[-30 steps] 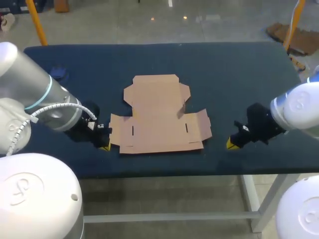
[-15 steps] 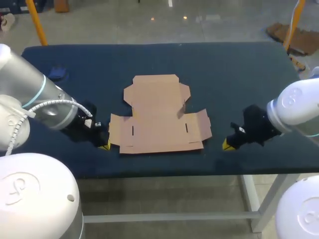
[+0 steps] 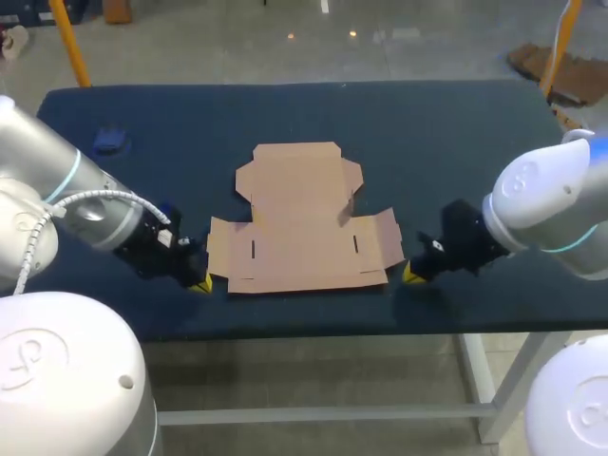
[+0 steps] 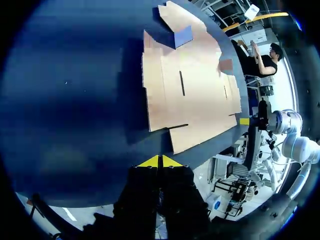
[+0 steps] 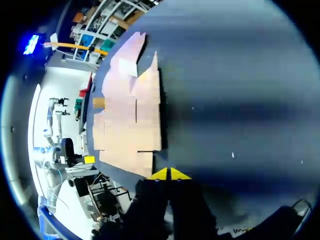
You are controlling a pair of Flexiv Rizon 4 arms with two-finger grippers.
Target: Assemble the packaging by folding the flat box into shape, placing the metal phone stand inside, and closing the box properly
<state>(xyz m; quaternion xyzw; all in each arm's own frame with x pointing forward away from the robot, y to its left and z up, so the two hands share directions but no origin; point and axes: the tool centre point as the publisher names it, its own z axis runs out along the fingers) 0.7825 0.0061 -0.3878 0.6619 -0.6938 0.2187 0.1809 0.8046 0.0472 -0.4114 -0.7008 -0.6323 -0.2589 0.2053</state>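
The flat brown cardboard box (image 3: 304, 223) lies unfolded on the dark table (image 3: 456, 133), its flaps spread out. My left gripper (image 3: 199, 283) sits low at the box's front left corner, shut and empty. In the left wrist view its tips (image 4: 160, 162) are pressed together just short of the cardboard (image 4: 192, 95). My right gripper (image 3: 414, 275) is low beside the front right flap, also shut and empty. From the right wrist, its tips (image 5: 170, 174) meet next to the cardboard's edge (image 5: 127, 115). No metal phone stand shows clearly.
A small blue object (image 3: 109, 142) lies near the table's far left edge. The table's front edge runs close behind both grippers.
My right gripper has slid left toward the box's right flap. The left arm has drawn back a little, its gripper staying at the box's corner. The box has not moved.
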